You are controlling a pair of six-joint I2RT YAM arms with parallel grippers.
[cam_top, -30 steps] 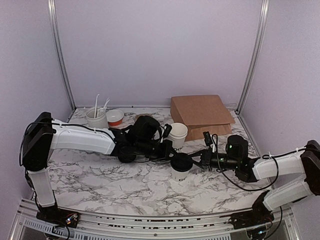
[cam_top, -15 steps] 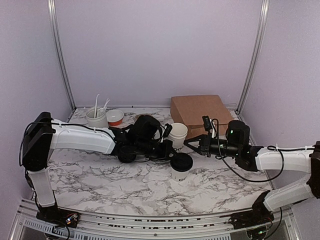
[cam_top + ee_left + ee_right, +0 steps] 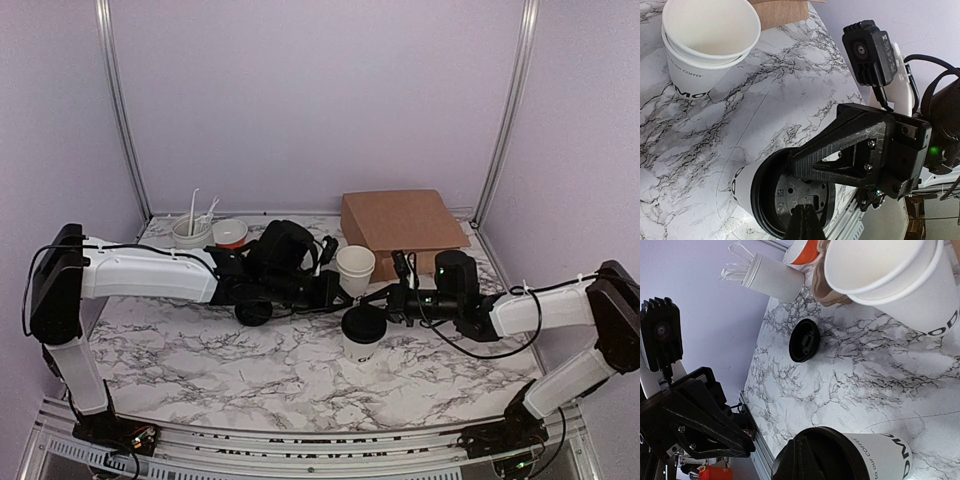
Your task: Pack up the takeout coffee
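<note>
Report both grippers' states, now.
Left gripper: closed, empty, tips at the black dome lid of the small white paper cup.
Right gripper: closed, empty, tips by the same lid.

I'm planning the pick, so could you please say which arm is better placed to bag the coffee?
Probably right: the left end effector and right end effector both sit shut at the lid of the coffee, but the bag lies on the right side.

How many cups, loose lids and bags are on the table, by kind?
Lidded coffee cup: 1
Lidless white paper cups: 2, nested
Orange-rimmed cup: 1
White utensil holder: 1
Loose black lid: 1
Brown paper bag: 1
Total: 7
</note>
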